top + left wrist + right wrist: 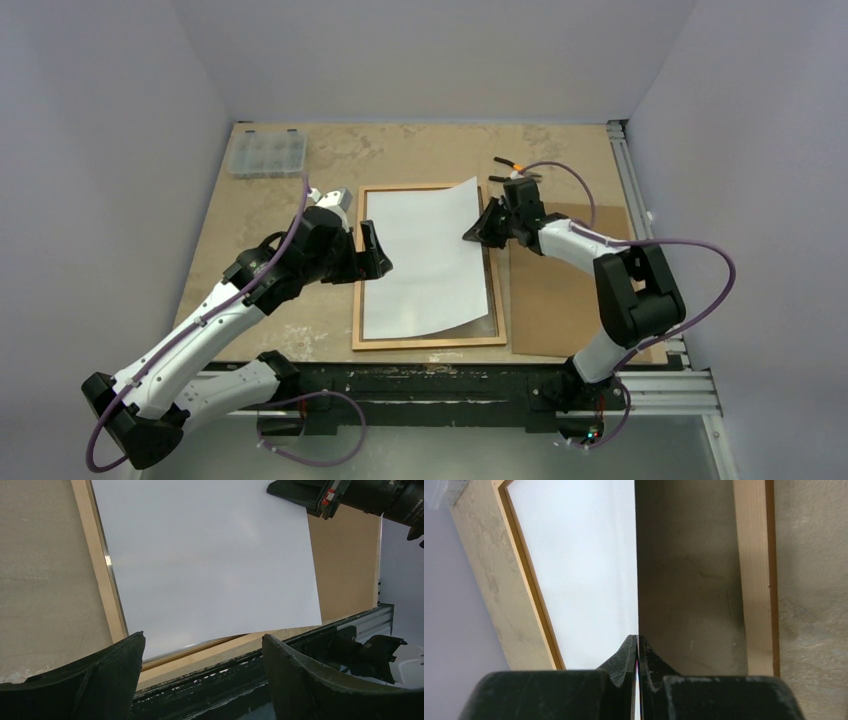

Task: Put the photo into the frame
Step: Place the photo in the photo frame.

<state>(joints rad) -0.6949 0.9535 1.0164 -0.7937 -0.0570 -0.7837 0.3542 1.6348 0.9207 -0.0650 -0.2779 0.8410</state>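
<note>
Photo (430,260) shows only its white back, over the frame (430,343); right gripper (470,237) pinches its right edge, left gripper (377,252) gapes alongside.

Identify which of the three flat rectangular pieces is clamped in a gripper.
The white-backed photo print: the right gripper is shut on its raised right edge. The light wooden frame and brown hardboard panel lie flat, ungripped.
</note>
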